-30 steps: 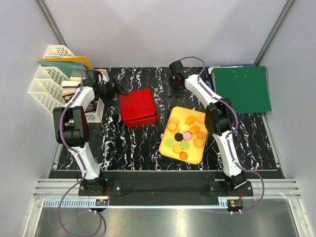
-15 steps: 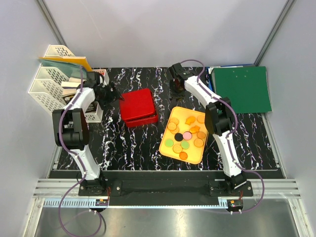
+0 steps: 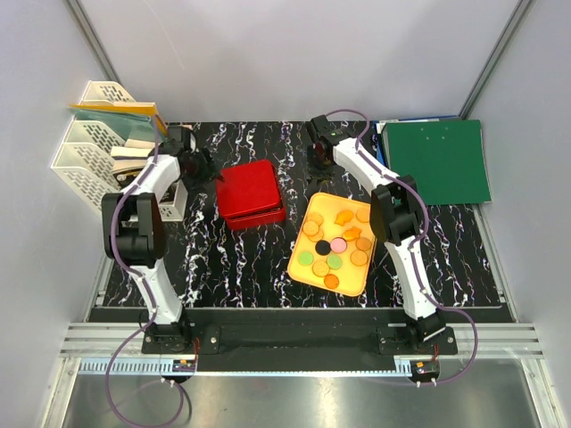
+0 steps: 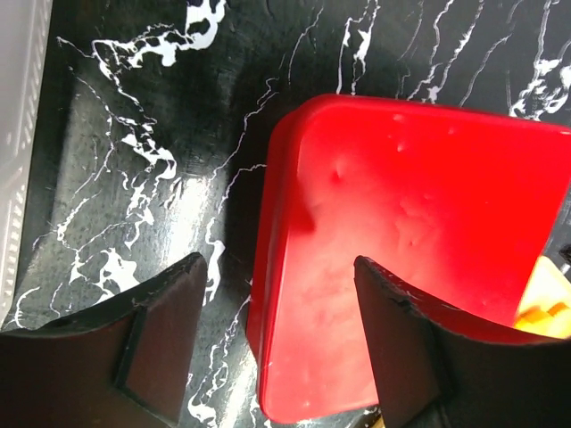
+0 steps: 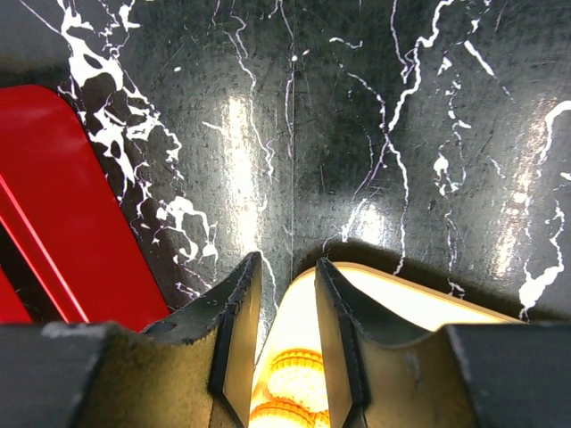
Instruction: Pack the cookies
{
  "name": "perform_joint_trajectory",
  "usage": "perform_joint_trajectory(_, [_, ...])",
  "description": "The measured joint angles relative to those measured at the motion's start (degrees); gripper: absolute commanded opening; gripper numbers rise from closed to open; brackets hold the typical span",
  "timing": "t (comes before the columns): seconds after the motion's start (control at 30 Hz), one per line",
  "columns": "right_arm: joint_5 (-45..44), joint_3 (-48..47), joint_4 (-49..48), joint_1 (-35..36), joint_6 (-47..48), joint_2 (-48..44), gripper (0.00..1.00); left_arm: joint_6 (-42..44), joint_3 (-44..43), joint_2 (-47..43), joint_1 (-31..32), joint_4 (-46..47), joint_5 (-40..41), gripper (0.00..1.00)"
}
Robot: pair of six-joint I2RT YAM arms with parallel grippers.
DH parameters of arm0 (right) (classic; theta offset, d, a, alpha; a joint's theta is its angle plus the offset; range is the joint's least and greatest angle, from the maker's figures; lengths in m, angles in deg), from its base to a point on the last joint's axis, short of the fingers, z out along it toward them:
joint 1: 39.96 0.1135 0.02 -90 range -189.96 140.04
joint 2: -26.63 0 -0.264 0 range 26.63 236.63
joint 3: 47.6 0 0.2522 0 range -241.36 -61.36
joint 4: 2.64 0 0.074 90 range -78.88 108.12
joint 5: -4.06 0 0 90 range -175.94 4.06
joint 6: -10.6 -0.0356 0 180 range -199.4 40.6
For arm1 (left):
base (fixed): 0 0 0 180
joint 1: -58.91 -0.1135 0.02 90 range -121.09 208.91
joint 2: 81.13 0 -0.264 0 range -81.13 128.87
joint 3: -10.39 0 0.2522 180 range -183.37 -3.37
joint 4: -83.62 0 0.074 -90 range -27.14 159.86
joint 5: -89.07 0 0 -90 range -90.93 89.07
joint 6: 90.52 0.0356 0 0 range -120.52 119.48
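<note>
The cookies (image 3: pixel 332 244), mostly orange with a few green, one pink and one black, lie on a yellow tray (image 3: pixel 300 267) right of centre. A closed red box (image 3: pixel 251 193) sits to its left. My left gripper (image 3: pixel 198 166) is open and empty by the box's far left corner. In the left wrist view (image 4: pixel 281 299) the red box's (image 4: pixel 410 241) left edge lies below and between the jaws. My right gripper (image 3: pixel 318 161) hovers behind the tray. In its wrist view (image 5: pixel 285 263) the jaws stand a narrow gap apart over the tray's corner (image 5: pixel 393 299) and an orange cookie (image 5: pixel 294 370), holding nothing.
White file racks (image 3: pixel 89 147) stand at the back left with a small white basket (image 3: pixel 169 201) beside them. A green folder (image 3: pixel 442 160) lies at the back right. Grey walls close in the table on three sides.
My left gripper has barely moved sideways and is still by the red box's far corner. My right arm has barely moved.
</note>
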Motion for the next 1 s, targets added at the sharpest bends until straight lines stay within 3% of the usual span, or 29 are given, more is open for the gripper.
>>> perform_joint_trajectory(0.57, [1.97,0.00,-0.48,0.00,-0.20,0.00,0.37,0.42,-1.64,3.10,6.16,-0.20,1.11,0.66])
perform_joint_trajectory(1.0, [4.17,0.68,-1.57,0.00,-1.22,-1.27,0.51,0.48,-1.64,3.10,9.03,0.24,0.90,0.66])
